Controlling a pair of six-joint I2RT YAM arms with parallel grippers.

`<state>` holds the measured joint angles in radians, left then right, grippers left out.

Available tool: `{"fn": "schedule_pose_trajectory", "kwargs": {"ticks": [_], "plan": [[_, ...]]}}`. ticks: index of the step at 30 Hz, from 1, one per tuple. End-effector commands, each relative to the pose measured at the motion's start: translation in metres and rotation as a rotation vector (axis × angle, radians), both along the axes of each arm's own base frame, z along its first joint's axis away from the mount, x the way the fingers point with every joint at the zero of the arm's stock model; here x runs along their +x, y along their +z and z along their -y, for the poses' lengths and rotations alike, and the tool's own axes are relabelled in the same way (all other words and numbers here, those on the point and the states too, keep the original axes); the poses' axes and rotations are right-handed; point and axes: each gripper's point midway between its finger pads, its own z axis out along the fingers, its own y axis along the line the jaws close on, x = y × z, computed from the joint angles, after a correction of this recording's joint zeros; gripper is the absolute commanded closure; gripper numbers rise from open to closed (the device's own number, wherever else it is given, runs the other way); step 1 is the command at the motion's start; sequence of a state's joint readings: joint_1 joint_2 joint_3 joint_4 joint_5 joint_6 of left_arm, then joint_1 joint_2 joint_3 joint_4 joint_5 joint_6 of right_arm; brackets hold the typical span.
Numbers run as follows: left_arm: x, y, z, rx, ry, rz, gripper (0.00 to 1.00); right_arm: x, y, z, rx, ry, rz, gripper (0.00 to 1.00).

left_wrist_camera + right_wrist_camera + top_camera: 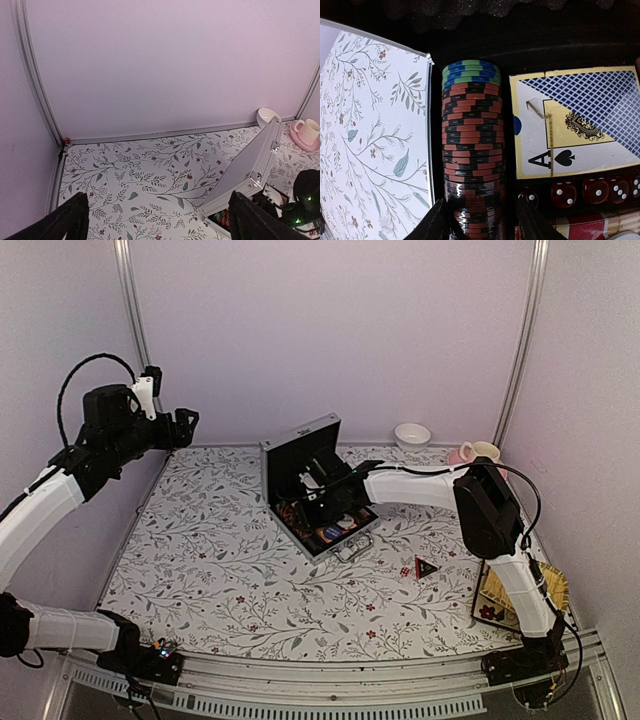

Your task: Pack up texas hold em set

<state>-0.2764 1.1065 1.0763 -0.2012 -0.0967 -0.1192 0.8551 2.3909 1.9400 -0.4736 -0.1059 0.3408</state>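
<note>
The case (pixel 318 502) sits open mid-table, its lid (pixel 298 452) standing up at the back and its handle toward the arms. The right gripper (pixel 322 502) is down inside the case. In its wrist view the 2 fingers (pixel 438 222) straddle the near end of a chip row (pixel 472 145) lying on its side in the black lining (pixel 530 30). The chips are mostly red and black, with a few blue and green at the far end. One finger looks to touch the chips, while a thin dark gap shows at the other. So the gripper is spread about 1 chip wide around the row and is not clamped on it.

Just beside the row lies a card deck (pixel 577 122), its face showing an ace of spades. Red dice (pixel 580 192) lie in a line at the deck's near edge.

The triangular marker (pixel 425 568) lies on the floral table (pixel 200 570), outside the case and to its right.

The left gripper (pixel 187 427) hangs high over the table's far-left corner. Its fingers (pixel 70 220) are spread wide with nothing between them.

A white bowl (pixel 412 435) and a pink cup (pixel 480 451) stand by the back wall. A yellow tray (pixel 552 590) lies at the right edge, partly behind the right arm.
</note>
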Motion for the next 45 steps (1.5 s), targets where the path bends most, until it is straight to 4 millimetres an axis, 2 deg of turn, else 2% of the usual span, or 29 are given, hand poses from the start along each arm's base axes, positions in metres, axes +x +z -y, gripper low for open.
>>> {"fn": "schedule_pose_trajectory", "kwargs": {"ticks": [1, 24, 37, 45], "plan": [[0.001, 0.003, -0.003, 0.009, 0.003, 0.007, 0.03, 0.012, -0.021, 0.04, -0.146, -0.118, -0.006, 0.53], [0.0, 0.005, -0.004, 0.01, 0.006, 0.013, 0.03, 0.027, -0.02, 0.064, -0.166, -0.231, 0.0, 0.53], [0.0, 0.005, -0.004, 0.01, 0.006, 0.011, 0.03, 0.041, -0.016, 0.064, -0.128, -0.274, 0.018, 0.57], [0.0, 0.005, -0.003, 0.01, 0.006, 0.013, 0.03, 0.045, -0.015, 0.061, -0.087, -0.265, 0.002, 0.56]]}}
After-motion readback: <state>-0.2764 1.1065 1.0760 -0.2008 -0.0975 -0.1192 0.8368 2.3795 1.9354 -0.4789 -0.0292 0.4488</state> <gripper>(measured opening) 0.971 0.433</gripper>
